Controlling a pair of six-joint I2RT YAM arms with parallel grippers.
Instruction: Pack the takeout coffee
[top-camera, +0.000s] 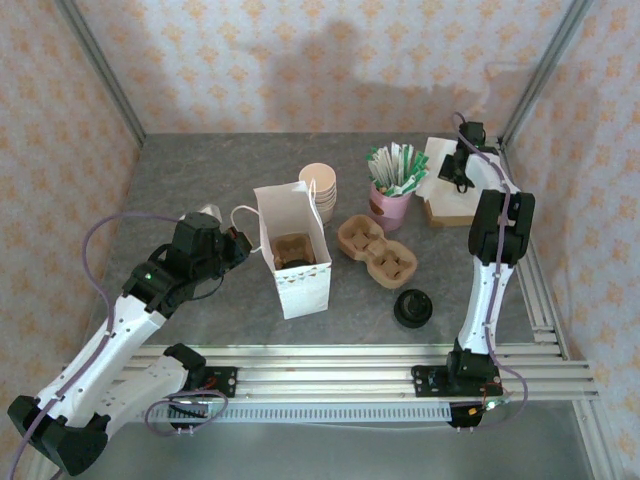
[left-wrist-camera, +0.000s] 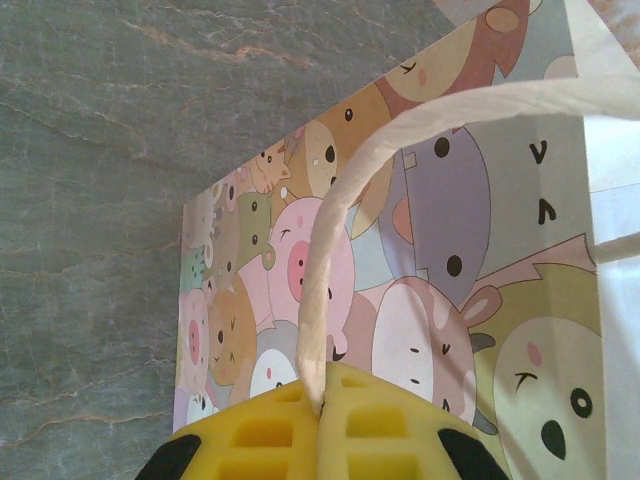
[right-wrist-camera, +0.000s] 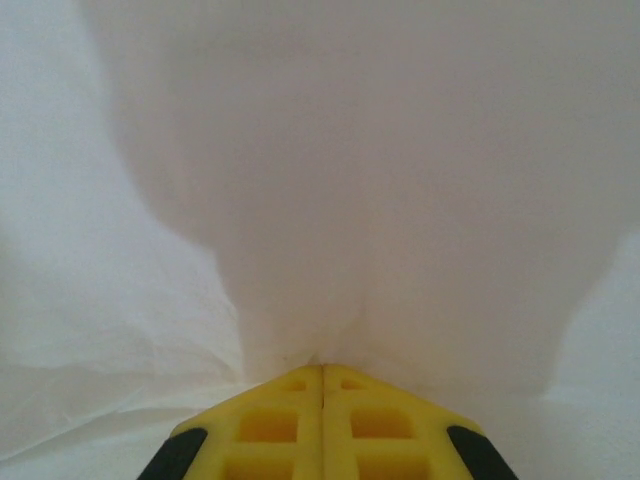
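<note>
- One paper bag (top-camera: 303, 288) stands open-topped at the middle of the top view, on the grey stone-patterned table (top-camera: 200, 180). In the left wrist view its side (left-wrist-camera: 400, 300) is printed with cartoon animals.
- Takeout coffee (top-camera: 294, 262): one dark round lid shows inside the bag, set in a brown cardboard carrier (top-camera: 288, 244). The cup body is hidden, so I cannot tell more.
- Left gripper (top-camera: 232, 243), left of the bag: its yellow fingers (left-wrist-camera: 270, 430) are pressed together on one of the bag's two white paper handles (left-wrist-camera: 330, 260), which arcs up to the bag's rim.
- Right gripper (top-camera: 458, 172), upper right of the top view: the jaws are closed tight, and the top white napkin (right-wrist-camera: 320, 200) puckers where the tips (right-wrist-camera: 322, 372) pinch it.
- One pile of napkins (top-camera: 437, 160) lies on one brown holder (top-camera: 450, 210).
- One stack of lidless cream cups (top-camera: 320, 185) stands just behind the bag.
- One pink cup (top-camera: 390, 207) holds green-and-white sachets (top-camera: 395, 165); they are too small to count.
- One brown pulp cup tray (top-camera: 376, 250) lies right of the bag, with two wells visible.
- One stack of black lids (top-camera: 413, 308) sits near the lower right, apart from the tray.
</note>
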